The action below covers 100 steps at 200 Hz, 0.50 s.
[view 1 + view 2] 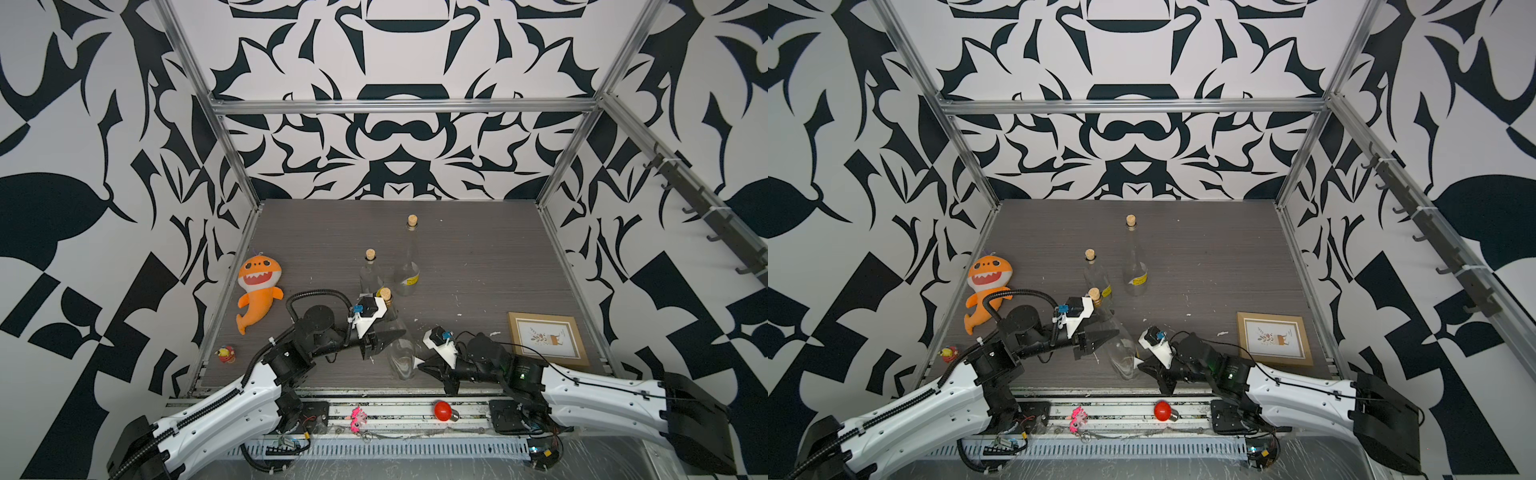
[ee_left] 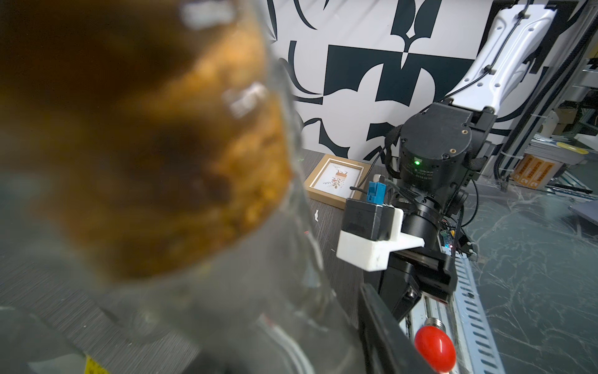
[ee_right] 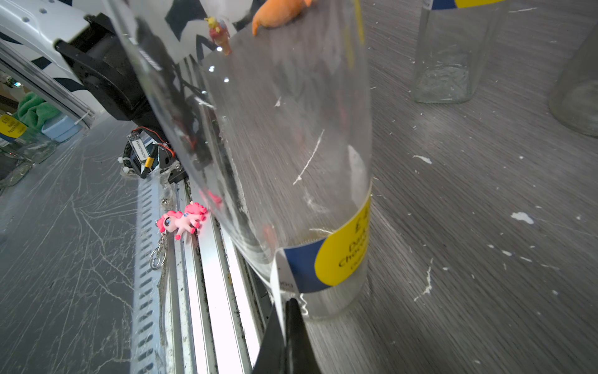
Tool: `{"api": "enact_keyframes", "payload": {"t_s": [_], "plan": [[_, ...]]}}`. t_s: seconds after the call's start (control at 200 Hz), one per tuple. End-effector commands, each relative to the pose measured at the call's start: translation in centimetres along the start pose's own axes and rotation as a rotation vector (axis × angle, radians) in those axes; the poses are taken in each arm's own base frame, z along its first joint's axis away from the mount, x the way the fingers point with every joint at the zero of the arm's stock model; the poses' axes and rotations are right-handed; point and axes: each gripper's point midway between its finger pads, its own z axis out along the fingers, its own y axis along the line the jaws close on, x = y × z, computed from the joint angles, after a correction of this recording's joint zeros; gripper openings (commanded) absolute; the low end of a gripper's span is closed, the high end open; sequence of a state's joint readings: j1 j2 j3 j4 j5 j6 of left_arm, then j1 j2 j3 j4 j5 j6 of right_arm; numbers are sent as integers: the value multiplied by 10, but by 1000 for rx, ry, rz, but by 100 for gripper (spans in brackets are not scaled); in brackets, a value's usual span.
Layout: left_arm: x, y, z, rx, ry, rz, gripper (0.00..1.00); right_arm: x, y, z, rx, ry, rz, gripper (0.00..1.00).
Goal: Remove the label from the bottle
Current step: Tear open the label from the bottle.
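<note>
**Condition.** The bottle [image 1: 401,353] is held up off the table [image 1: 478,266] near the picture frame [image 1: 547,337], on the frame's side toward the left arm. It leans, with the cork [image 1: 385,293] tipped away from the frame. The left gripper [image 1: 387,341] is set narrow and clamps the glass of the upper body. The right gripper [image 3: 286,311] lies between frame and bottle. It is fully closed, pinching the lifted white corner of the label [image 3: 336,255] low on the bottle. Most of the label is bonded to the glass.

**Hazards.**

1. Label tear. The pinch covers only a thin corner. A fast pull, or a pull straight out from the glass, is likely to tear that corner off and leave the yellow and blue part attached. White scraps [image 3: 521,217] on the table near the frame suggest this paper tears easily.
2. Pinch slip. The flap is thin and smooth, so it may slide out of the closed fingertips under load.
3. Bottle rotation or slip. Smooth glass in a narrow clamp may turn toward the frame with the pull, which cancels the peel.
4. Collision. Two other bottles [image 1: 371,276] [image 1: 407,274] stand farther from the frame than the clamped one. A sudden release may swing the leaning bottle into them.
</note>
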State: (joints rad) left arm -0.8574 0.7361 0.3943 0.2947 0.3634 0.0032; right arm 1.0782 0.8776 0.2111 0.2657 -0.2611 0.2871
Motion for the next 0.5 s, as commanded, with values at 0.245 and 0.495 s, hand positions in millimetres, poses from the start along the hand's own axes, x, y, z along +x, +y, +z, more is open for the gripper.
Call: {"api": "enact_keyframes", "payload": {"t_s": [0.245, 0.495], "plan": [[-7, 3, 16, 36, -52, -62, 14, -38, 20, 21, -70, -97, -83, 0], [-6, 16, 12, -49, -49, -61, 56, -38, 24, 24, -72, -86, -107, 0]]}}
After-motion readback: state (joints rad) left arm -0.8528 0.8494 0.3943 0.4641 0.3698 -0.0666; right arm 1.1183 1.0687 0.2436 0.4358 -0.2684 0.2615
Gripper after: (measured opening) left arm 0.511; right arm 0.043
